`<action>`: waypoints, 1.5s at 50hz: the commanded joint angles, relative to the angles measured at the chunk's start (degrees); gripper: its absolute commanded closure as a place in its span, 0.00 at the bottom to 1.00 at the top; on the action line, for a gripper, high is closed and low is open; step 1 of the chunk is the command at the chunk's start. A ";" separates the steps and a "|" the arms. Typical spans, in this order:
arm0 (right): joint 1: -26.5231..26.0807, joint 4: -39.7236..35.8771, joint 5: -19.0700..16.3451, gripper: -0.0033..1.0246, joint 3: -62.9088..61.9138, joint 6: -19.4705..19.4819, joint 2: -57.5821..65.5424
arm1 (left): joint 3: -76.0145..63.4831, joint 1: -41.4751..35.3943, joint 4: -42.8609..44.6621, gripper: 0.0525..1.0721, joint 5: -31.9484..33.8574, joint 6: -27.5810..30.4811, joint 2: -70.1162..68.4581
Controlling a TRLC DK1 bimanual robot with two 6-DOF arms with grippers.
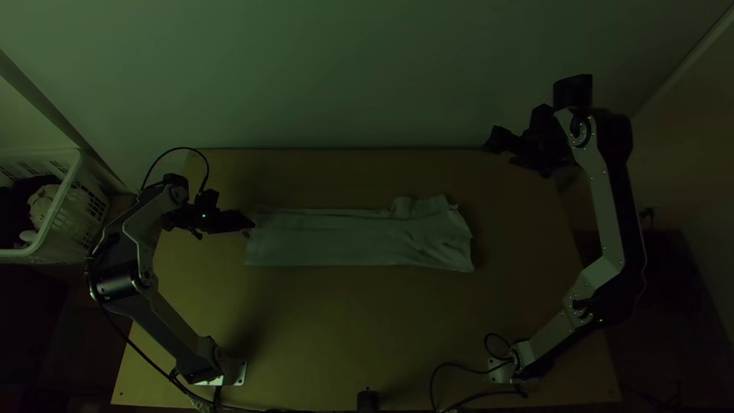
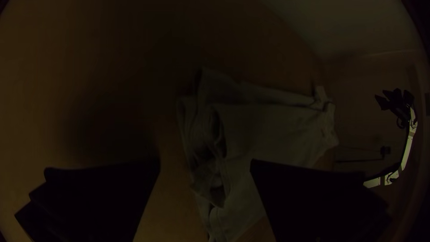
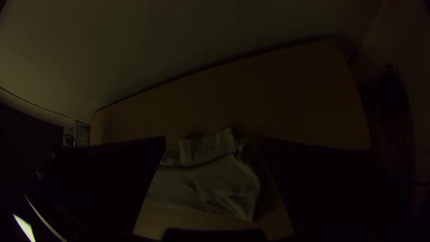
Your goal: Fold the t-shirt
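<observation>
On tbl (image 1: 336,329), t-shirt (image 1: 329,243) in folded strip; L pincer (image 1: 248,226) wide, R pincer (image 1: 498,151) wide.

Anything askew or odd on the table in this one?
Yes, the t-shirt. It lies in a long strip, but at its right end in the top view a flap juts past the far edge and the cloth is creased. At the other end, the layers don't line up.

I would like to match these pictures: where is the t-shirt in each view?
Top view: the t-shirt lies as a long strip across the table.
Left wrist view: central, its layered end near the left gripper.
Right wrist view: its rumpled end, seen between the fingers of the right gripper.
Shared landmark: the table beneath it.
</observation>
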 commanded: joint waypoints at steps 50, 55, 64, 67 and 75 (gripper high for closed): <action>0.01 0.07 0.26 0.04 -2.34 3.39 -6.33 | -12.44 -19.73 15.92 0.80 -4.23 -17.16 -2.91; 0.01 0.07 0.26 0.04 -2.43 3.39 -6.42 | -12.26 -18.41 15.83 0.97 -4.94 -17.25 -3.44; -0.43 0.16 0.35 0.04 -3.40 3.30 -6.95 | -9.89 -11.21 13.37 0.97 -7.40 -14.61 -4.32; -0.43 0.24 0.44 0.04 -3.92 3.30 -7.30 | -8.13 -8.39 11.17 0.97 -8.54 -12.50 -4.14; -0.52 1.91 2.81 0.04 -5.59 3.21 -8.09 | -1.89 -0.66 5.90 0.97 -9.77 -7.58 -2.91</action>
